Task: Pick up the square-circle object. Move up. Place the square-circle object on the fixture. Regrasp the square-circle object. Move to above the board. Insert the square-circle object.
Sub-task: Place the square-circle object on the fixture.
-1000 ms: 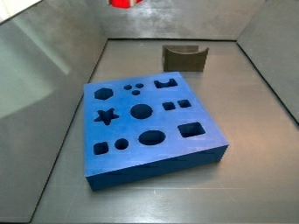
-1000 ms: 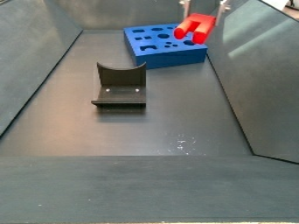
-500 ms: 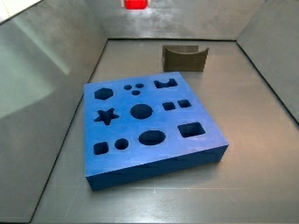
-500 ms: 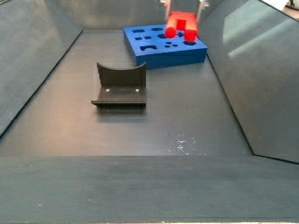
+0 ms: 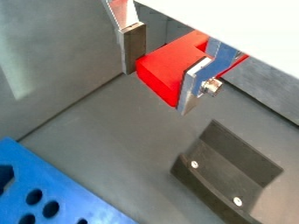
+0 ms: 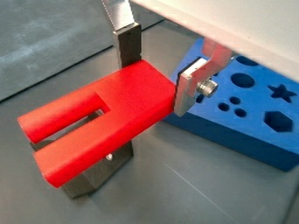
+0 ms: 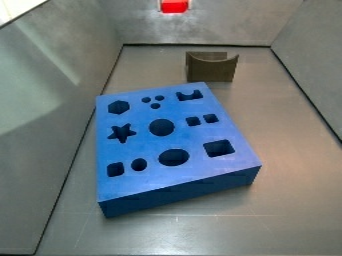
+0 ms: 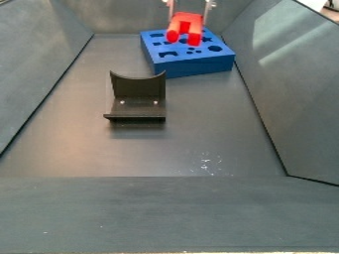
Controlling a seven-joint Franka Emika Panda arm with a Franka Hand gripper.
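Note:
My gripper (image 5: 163, 63) is shut on the square-circle object (image 5: 167, 61), a bright red-orange block held by its square end between the silver fingers (image 5: 135, 45). In a wrist view its slotted end (image 6: 70, 140) sticks out past the jaws. The piece hangs high in the air, at the top edge of a side view (image 7: 174, 6) and in front of the board in a side view (image 8: 185, 28). The blue board (image 7: 171, 145) with many shaped holes lies on the floor. The dark fixture (image 7: 211, 65) stands apart from it, and shows in a wrist view (image 5: 228, 166).
Grey sloping walls (image 7: 54, 60) enclose the dark floor (image 8: 159, 159) on all sides. The board lies near a wall (image 8: 188, 52), and the fixture (image 8: 135, 97) stands mid-floor some way from it.
The gripper has carried the red piece sideways high above the floor, rightward in one side view and leftward in the other. The board and fixture have not moved.

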